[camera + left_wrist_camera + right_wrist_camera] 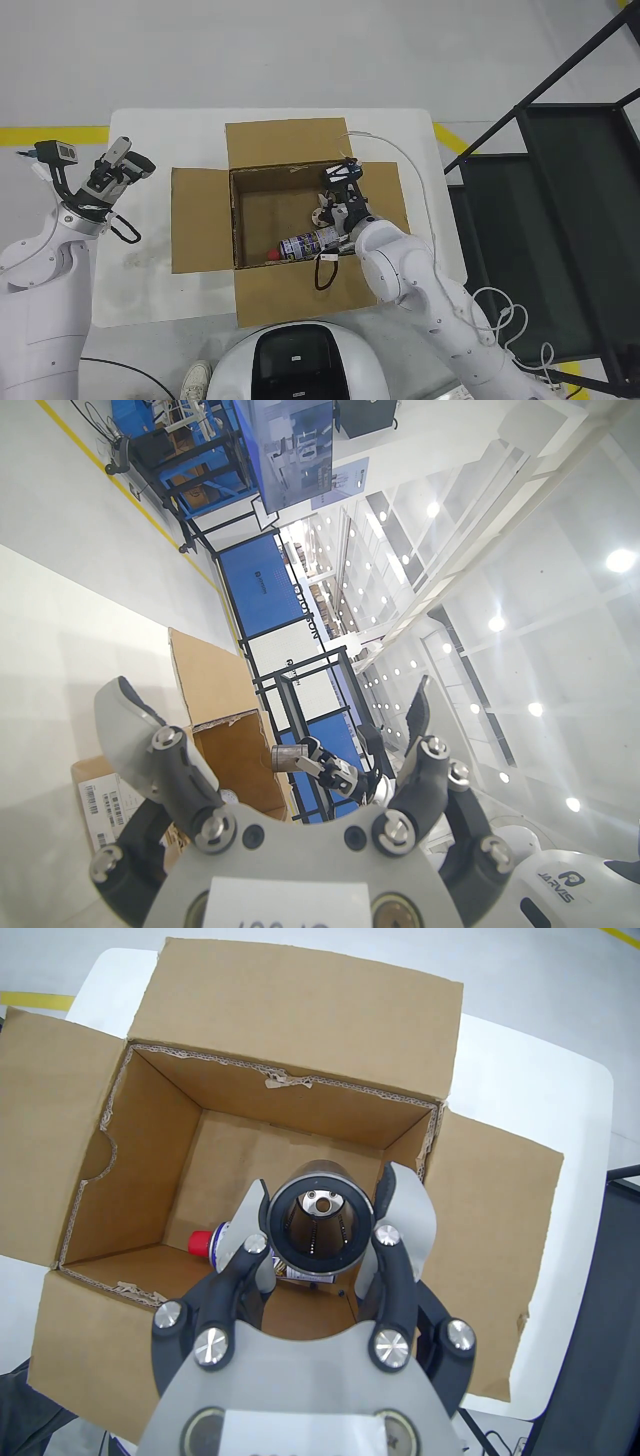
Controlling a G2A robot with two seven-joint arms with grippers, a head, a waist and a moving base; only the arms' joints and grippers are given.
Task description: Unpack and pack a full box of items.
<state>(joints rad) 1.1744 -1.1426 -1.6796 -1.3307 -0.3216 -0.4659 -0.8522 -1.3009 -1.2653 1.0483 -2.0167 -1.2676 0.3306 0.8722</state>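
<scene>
Four flaps of the cardboard box (pixel 265 145) lie spread open on the white table (pixel 150 130) in the top view. On the box floor, close to the wall nearest the robot, a spray can (pixel 297 245) with a red cap lies on its side. The right pincer (pixel 335 205) hangs over the open interior, toward the box's right wall. The left pincer (pixel 130 160) is held up at the table's left edge, well apart from the box.

From the left wrist, that pincer is released – its two fingers stand wide apart with nothing between them. Beyond it are a box flap and, farther off, the right pincer above the box.

From the right wrist, the pincer is clenched on a hollow metal cylinder (pixel 320 1223) with a dark rim – one finger on either side of it. The cylinder sits above the box interior, with its open end facing the camera. Below it, the spray can rests on the cardboard floor.
</scene>
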